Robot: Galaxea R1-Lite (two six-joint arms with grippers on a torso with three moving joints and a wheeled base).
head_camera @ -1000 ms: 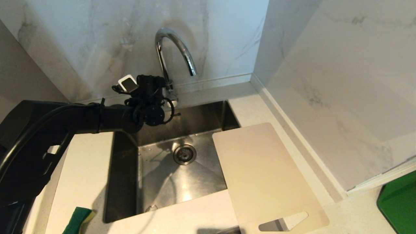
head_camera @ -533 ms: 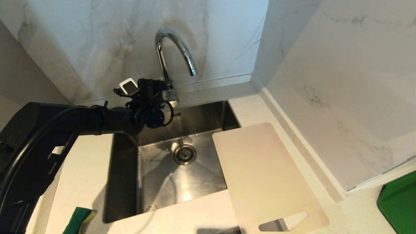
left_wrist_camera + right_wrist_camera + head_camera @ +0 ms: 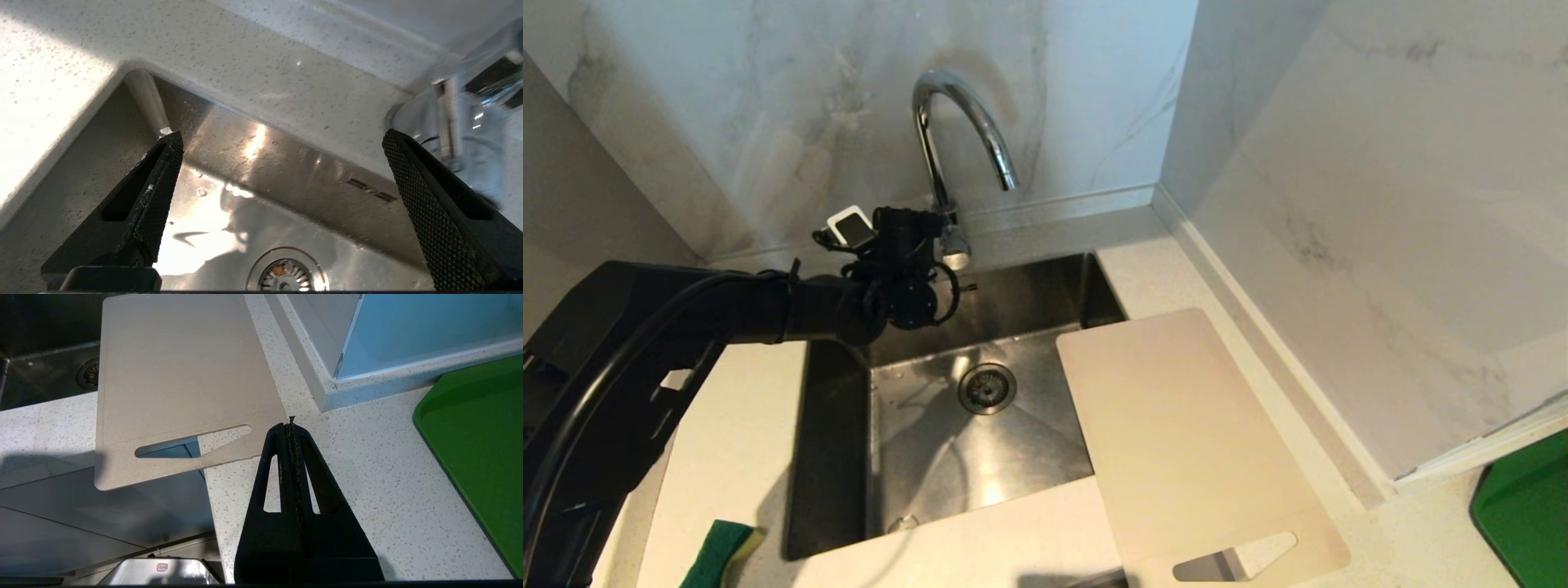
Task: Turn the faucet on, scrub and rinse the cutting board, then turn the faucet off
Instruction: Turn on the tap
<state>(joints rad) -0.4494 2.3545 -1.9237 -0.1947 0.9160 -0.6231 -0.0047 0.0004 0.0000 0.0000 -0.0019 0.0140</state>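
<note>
The faucet (image 3: 956,131), a shiny chrome gooseneck, rises behind the steel sink (image 3: 833,457) in the head view, the left tool (image 3: 935,237) just beside its base, while the matte beige cutting board (image 3: 1184,441) spans sink corner and speckled tabletop (image 3: 735,441). In the left wrist view that tool's knurled fingers (image 3: 433,212) are spread wide, one right by the slick chrome, where it might slip past the thin lever. In the right wrist view the right tool (image 3: 291,424) hangs pressed together near the board's slanted cutout.
</note>
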